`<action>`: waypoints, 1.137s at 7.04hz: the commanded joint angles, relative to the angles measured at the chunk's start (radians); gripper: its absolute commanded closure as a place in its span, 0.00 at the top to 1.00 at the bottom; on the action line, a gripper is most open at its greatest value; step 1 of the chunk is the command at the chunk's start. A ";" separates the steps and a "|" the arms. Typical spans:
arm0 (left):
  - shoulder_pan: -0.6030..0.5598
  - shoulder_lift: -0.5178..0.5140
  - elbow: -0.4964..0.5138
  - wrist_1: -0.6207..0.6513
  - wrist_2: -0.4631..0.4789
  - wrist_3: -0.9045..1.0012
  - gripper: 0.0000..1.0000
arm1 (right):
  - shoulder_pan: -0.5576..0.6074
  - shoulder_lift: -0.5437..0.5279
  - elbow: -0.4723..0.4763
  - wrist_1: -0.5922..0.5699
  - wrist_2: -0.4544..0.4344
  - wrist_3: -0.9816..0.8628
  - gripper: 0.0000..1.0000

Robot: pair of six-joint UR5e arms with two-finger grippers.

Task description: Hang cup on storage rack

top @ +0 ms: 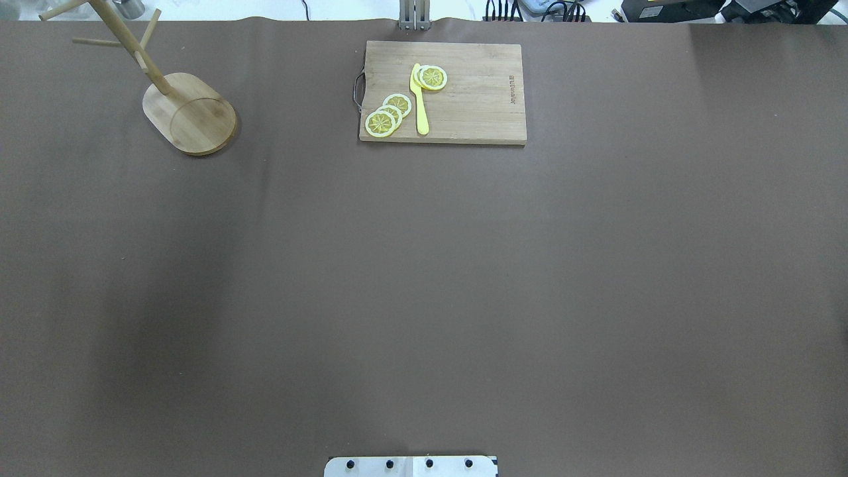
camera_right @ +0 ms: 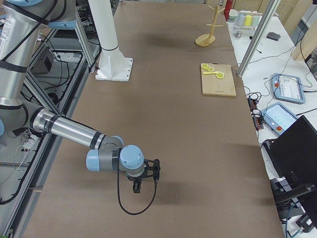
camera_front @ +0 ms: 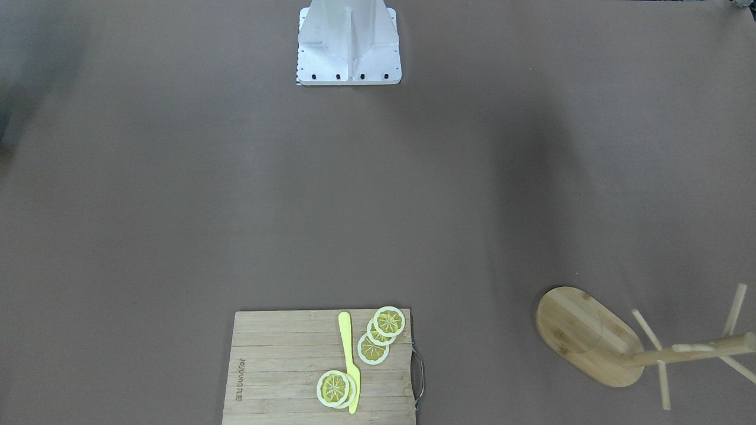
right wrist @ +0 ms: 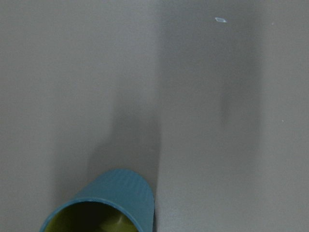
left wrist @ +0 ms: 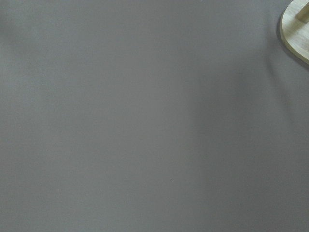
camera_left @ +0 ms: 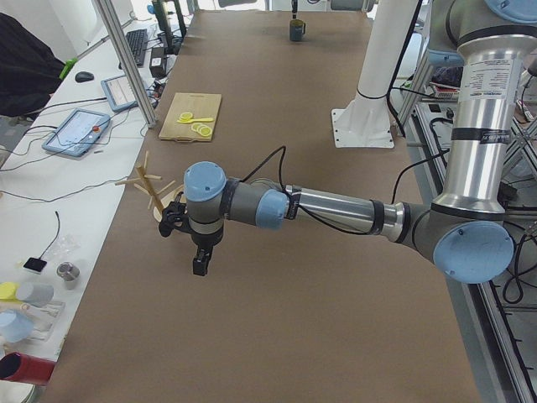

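The slate-blue cup [right wrist: 113, 195] with a yellow-olive inside stands upright at the bottom edge of the right wrist view. It also shows small at the table's far end in the exterior left view [camera_left: 297, 30]. The bamboo storage rack [top: 192, 112] stands at the far left corner of the table, with bare pegs, and also shows in the front-facing view [camera_front: 585, 333]. My left gripper [camera_left: 200, 256] hangs over the table near the rack [camera_left: 151, 186]. My right gripper [camera_right: 137, 184] hangs low at the table's other end. I cannot tell whether either is open or shut.
A slatted wooden cutting board [top: 483, 99] with lemon slices [top: 387, 114] and a yellow knife [top: 420, 99] lies at the far middle of the table. The robot's white base [camera_front: 348, 44] stands at the near edge. The rack's base edge [left wrist: 297, 29] shows in the left wrist view.
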 commanded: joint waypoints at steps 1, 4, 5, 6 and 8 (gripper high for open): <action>0.000 -0.002 0.004 0.000 -0.001 0.000 0.98 | -0.011 0.027 -0.001 -0.002 0.003 0.041 1.00; 0.002 -0.013 0.007 0.003 -0.001 0.000 0.98 | -0.050 0.029 -0.001 0.001 0.030 0.041 1.00; 0.002 -0.013 0.005 0.003 -0.001 0.000 0.98 | -0.065 0.027 -0.003 0.001 0.029 0.040 1.00; 0.002 -0.013 0.009 0.003 -0.001 0.000 0.98 | -0.067 0.027 -0.003 0.001 0.029 0.037 0.88; 0.002 -0.013 0.009 0.003 -0.001 0.000 0.98 | -0.082 0.023 -0.003 0.001 0.029 0.017 0.41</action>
